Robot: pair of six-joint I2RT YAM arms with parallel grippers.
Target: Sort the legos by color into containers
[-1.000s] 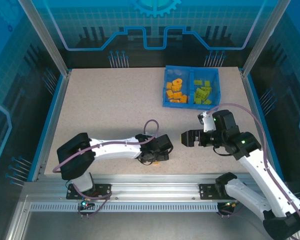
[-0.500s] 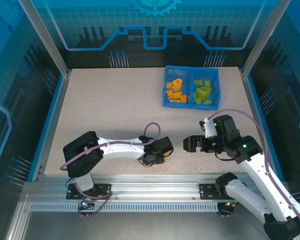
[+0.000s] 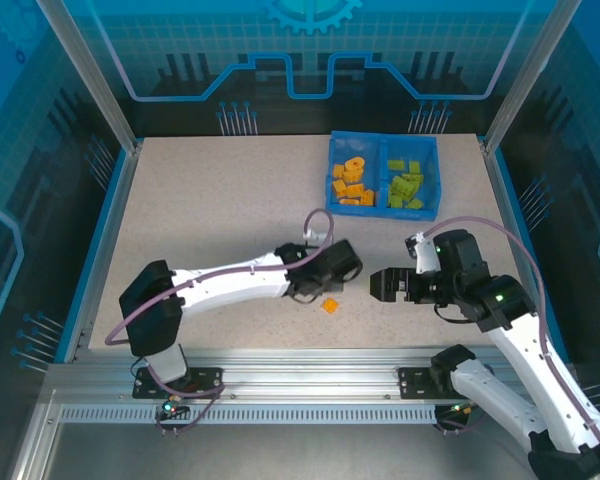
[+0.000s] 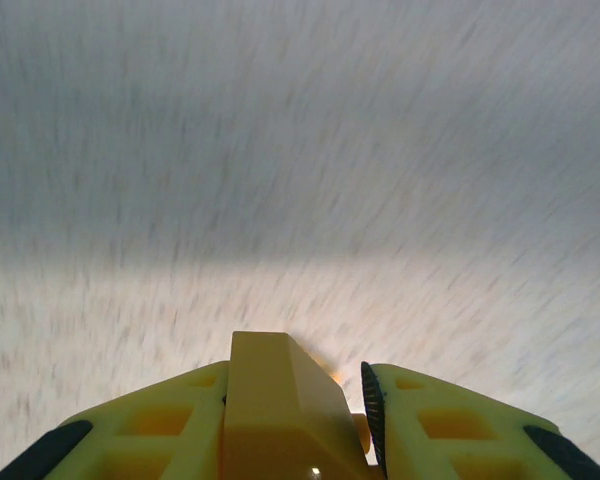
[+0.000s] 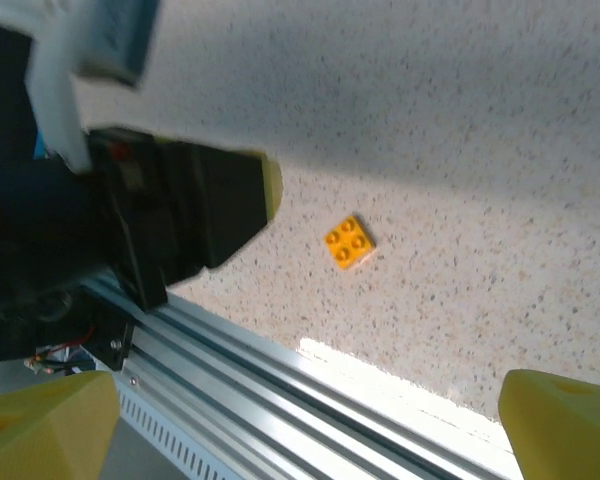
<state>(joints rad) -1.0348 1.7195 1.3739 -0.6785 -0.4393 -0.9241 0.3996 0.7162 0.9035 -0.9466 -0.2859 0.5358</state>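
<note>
One orange lego lies flat on the table near the front edge, studs up, and is also seen in the right wrist view. My left gripper hangs just behind it, apart from it. In its own blurred view the left gripper has its jaws partly closed, with an orange-yellow piece between them. My right gripper is open and points left at the lego from a short way off; its fingers stand wide apart. The blue tray at the back holds orange legos in its left compartment and lime-green legos in its right.
The metal rail runs along the table's front edge, close to the loose lego. In the right wrist view the left gripper's dark body sits left of the lego. Blue side rails border the table.
My left gripper has lifted and swung back and to the right from the front edge, uncovering the orange lego on the table. The right gripper has drifted slightly.
</note>
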